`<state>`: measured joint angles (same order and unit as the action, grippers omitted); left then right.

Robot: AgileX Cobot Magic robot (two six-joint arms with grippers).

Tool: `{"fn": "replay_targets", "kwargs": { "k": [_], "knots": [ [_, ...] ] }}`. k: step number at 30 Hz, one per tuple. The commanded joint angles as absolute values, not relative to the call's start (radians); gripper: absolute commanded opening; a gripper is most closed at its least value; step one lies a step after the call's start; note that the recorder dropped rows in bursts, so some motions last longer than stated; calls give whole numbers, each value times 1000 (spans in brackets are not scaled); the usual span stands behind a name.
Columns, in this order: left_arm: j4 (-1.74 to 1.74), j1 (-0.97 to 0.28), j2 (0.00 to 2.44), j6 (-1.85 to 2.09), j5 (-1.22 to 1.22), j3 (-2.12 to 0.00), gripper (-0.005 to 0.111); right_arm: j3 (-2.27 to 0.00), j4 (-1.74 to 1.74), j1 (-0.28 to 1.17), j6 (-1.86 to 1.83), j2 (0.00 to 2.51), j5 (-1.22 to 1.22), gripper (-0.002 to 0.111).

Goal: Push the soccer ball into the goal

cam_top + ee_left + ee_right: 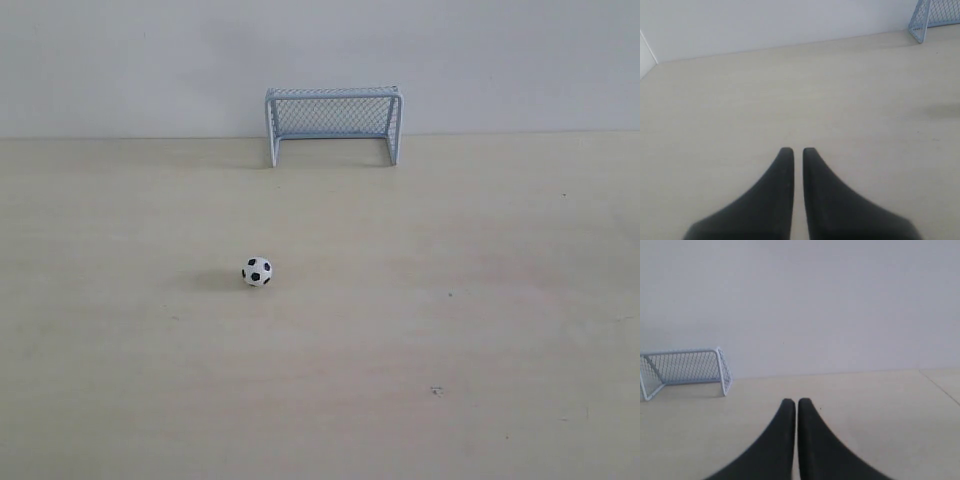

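Note:
A tiny white soccer ball [257,271] with black patches rests on the pale wooden table, left of centre in the exterior view. The pale blue goal [333,123] with mesh netting stands at the table's far edge against the wall, its mouth facing the ball. Neither arm shows in the exterior view. My left gripper [794,150] is shut with a thin slit between its black fingers and holds nothing; a corner of the goal [935,17] shows there. My right gripper [792,401] is shut and empty, with the goal [685,371] seen farther off. No wrist view shows the ball.
A plain grey-white wall [120,60] rises behind the table's far edge. The table [450,330] carries a few small dark specks.

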<state>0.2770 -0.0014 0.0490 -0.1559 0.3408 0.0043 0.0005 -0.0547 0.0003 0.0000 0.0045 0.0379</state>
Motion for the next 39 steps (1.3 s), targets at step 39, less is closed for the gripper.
{"fn": "replay_targets", "kwargs": {
  "k": [39],
  "knots": [
    [277, -9, 54, -165, 337, 0, 6, -377, -81, 3, -33, 168, 42, 0]
  ]
}}
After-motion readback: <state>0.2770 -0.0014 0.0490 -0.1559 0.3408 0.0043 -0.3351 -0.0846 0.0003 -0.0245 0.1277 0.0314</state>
